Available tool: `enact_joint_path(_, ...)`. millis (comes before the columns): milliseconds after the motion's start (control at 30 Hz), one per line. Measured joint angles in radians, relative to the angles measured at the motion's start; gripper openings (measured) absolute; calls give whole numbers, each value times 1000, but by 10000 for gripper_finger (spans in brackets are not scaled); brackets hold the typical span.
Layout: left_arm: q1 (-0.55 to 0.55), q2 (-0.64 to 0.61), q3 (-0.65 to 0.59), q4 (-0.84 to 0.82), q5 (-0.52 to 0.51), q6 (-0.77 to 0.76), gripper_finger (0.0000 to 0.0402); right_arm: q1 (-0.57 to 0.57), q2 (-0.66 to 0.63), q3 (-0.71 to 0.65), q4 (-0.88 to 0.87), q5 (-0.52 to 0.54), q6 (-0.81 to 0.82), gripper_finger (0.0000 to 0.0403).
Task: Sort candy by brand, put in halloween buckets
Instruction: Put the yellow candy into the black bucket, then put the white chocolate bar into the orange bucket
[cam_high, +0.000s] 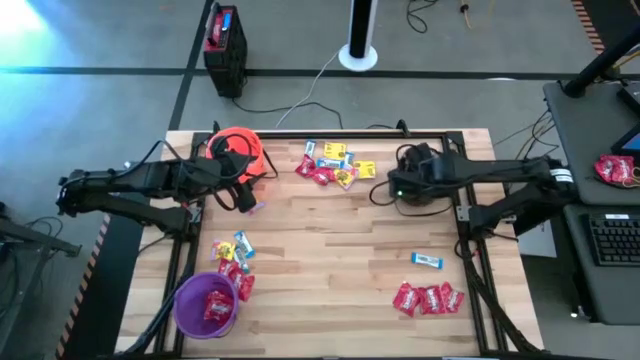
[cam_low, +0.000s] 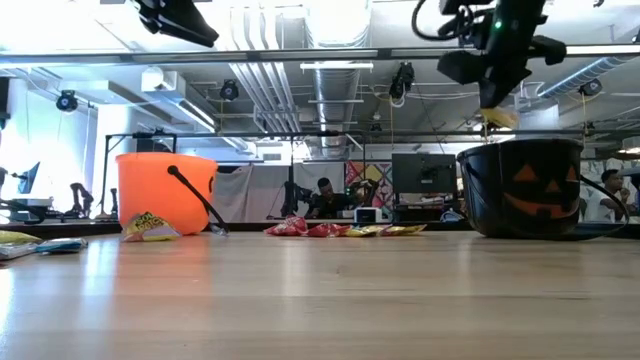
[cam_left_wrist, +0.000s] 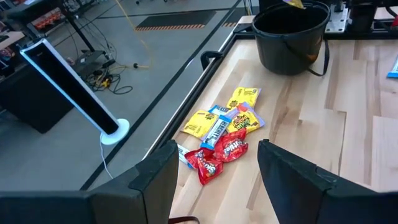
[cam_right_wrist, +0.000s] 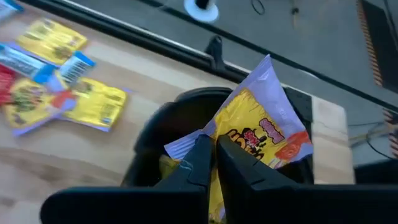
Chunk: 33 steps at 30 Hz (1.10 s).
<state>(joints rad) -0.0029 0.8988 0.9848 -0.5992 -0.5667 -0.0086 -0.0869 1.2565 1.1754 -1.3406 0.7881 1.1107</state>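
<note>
Right gripper (cam_right_wrist: 214, 152) clenched on a yellow packet (cam_right_wrist: 258, 134), pinched at the packet's lower edge, long axis rising up and away from the fingertips. Directly beneath: the black bucket (cam_right_wrist: 168, 124), standing at the far edge of the tabletop toward the right corner. From the low view, packet (cam_low: 497, 117) hanging just above the black rim (cam_low: 520, 150), apart from it. Coming move, by the look of it, a plain release: straight down into the mouth, no sideways travel needed. Something yellow possibly lying inside already, though hard to make out in the dark interior.

Left gripper (cam_left_wrist: 214, 180) half open and empty, hovering near the orange bucket (cam_high: 236, 148) at the far left corner, facing the mixed pile of candy (cam_left_wrist: 224, 134) along the far edge. Purple bucket (cam_high: 206, 305) at the near left corner, red packets inside. More red packets (cam_high: 428, 298) at the near right edge, a blue-and-white one (cam_high: 427, 261) just beside them.
</note>
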Motion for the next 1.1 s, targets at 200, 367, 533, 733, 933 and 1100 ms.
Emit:
enact_joint_path(200,0,11,0,1,0,0,203,-39,37,27,2,-56,-34,72)
enact_joint_path(367,0,24,0,1,0,0,203,-58,41,28,1,-83,-51,121)
enact_joint_path(533,-10,30,0,-3,8,-12,203,-27,40,28,109,-84,-133,147)
enact_joint_path(733,-61,30,0,-30,121,-60,203,58,50,23,454,-122,-433,155)
enact_joint_path(933,-177,39,0,-120,144,-176,203,126,135,18,767,-213,-714,143)
enact_joint_path(1100,-288,78,0,-186,151,-303,203,160,220,30,852,-255,-781,133)
